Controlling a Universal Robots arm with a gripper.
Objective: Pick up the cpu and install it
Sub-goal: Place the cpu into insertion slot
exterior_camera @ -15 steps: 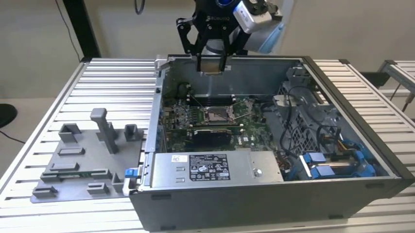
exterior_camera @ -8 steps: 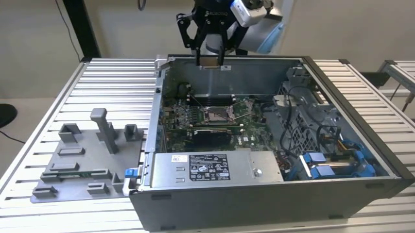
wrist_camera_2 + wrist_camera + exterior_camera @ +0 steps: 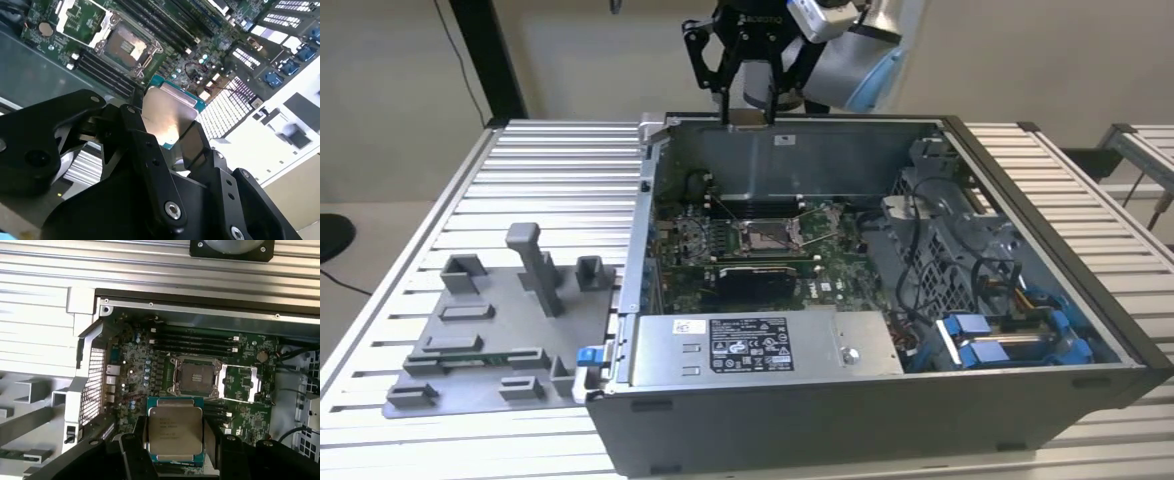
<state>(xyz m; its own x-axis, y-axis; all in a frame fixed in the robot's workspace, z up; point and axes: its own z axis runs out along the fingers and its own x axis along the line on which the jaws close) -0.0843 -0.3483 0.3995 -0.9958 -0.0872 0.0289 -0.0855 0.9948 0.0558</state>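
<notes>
The claw point(image 3: 175, 442) is closed on opposite edges of the cpu point(image 3: 175, 432), holding it in the air above the open computer case point(image 3: 854, 420), near its bare socket point(image 3: 195, 377). The chip looks light, stiff and smooth-topped, and probably delicate underneath, so an edge grip suits it.

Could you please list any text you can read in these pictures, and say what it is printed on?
cpu top: lines of print, too blurred to read.
Power supply label: print and marks, too small to read.
Case wall sticker: too small to read.
</notes>
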